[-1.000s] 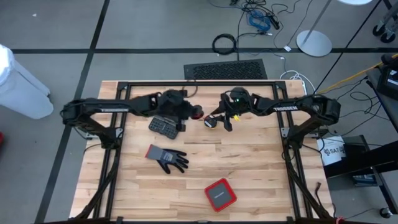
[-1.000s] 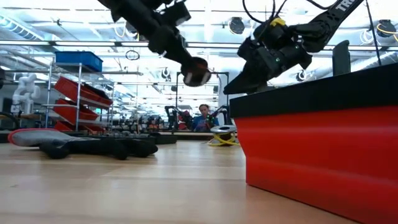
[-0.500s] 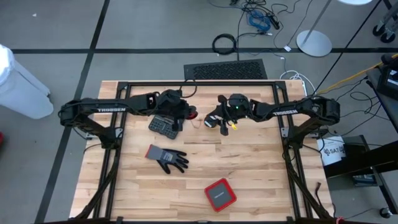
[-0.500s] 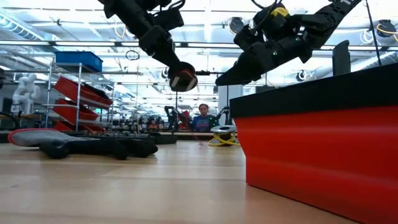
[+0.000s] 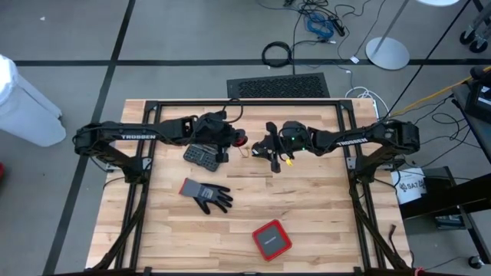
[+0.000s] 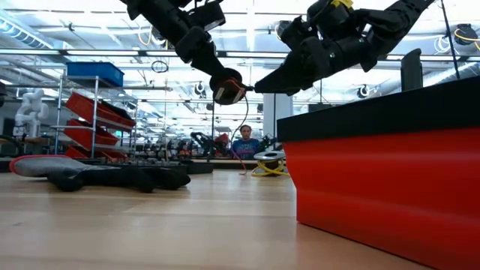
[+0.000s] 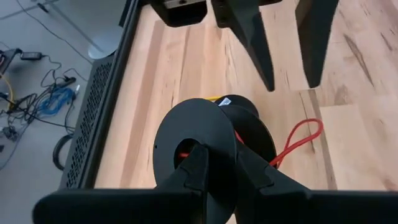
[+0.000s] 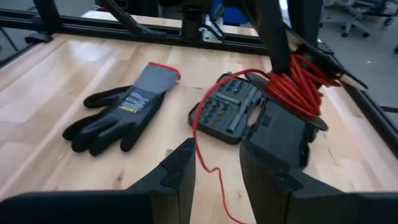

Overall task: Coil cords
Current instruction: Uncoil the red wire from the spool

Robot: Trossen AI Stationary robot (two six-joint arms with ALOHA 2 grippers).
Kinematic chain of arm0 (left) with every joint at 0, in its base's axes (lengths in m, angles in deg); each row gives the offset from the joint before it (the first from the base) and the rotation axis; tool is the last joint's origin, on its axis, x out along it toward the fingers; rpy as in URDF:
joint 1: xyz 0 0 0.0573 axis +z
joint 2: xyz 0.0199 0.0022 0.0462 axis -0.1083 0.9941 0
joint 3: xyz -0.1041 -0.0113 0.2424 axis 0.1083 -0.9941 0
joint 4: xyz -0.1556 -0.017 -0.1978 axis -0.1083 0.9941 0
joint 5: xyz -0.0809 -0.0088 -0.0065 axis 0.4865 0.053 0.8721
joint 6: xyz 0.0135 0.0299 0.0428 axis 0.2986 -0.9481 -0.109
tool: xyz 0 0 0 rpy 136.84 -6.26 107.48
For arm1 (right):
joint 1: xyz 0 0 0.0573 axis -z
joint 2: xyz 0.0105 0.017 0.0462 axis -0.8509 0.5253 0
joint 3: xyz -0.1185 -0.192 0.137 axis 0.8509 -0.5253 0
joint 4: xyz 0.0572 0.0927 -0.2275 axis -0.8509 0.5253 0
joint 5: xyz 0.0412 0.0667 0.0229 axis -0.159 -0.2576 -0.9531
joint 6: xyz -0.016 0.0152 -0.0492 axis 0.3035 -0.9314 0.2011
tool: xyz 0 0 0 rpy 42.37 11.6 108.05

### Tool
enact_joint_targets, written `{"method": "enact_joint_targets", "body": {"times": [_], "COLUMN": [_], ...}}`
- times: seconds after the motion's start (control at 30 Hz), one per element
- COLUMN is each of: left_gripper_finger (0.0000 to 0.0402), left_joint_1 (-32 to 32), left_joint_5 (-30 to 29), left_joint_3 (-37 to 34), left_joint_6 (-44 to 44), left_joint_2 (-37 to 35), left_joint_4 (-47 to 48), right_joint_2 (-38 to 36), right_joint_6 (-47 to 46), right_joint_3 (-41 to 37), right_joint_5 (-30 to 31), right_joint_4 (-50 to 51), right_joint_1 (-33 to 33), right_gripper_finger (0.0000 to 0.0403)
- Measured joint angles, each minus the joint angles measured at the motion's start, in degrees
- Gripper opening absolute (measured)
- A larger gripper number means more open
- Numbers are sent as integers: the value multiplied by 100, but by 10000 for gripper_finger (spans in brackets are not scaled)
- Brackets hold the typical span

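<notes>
Winding is under way: my left gripper (image 7: pixel 214 171), clamped on a black spool (image 7: pixel 205 134), holds it above the table's far side, the red cord (image 8: pixel 298 81) wrapped on it. My right gripper (image 8: pixel 217 165), fingers apart, must catch the loose tail. One red cord, one grey glove (image 8: pixel 118 109).

- The right gripper (image 5: pixel 263 148) now sits closer to the left gripper (image 5: pixel 234 141) than a second ago, its fingertips almost at the black spool (image 6: pixel 227 86).
- A loop of red cord (image 6: pixel 244 131) now hangs from the spool toward the table (image 5: pixel 307 207); earlier none hung there.
- The spool sits about as high as half a second ago.
</notes>
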Motion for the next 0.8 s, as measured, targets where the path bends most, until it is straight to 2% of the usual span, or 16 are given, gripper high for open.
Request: {"method": "enact_joint_targets", "body": {"times": [0.23,0.43,0.57,0.8], "left_gripper_finger": [38,38,38,38], "left_joint_1": [-57,-55,-55,-81], "left_joint_5": [342,627,860,1045], "left_joint_3": [0,0,0,2], "left_joint_6": [109,160,288,305], "left_joint_2": [0,0,0,0], "left_joint_4": [28,-20,-187,-332], "right_joint_2": [0,0,-2,-2], "right_joint_6": [520,1270,1546,1546], "right_joint_3": [0,0,0,0], "right_joint_5": [791,1094,1679,1875], "right_joint_4": [-73,-236,-292,-326], "right_joint_1": [-75,-363,-511,-522], "right_gripper_finger": [114,114,114,113]}}
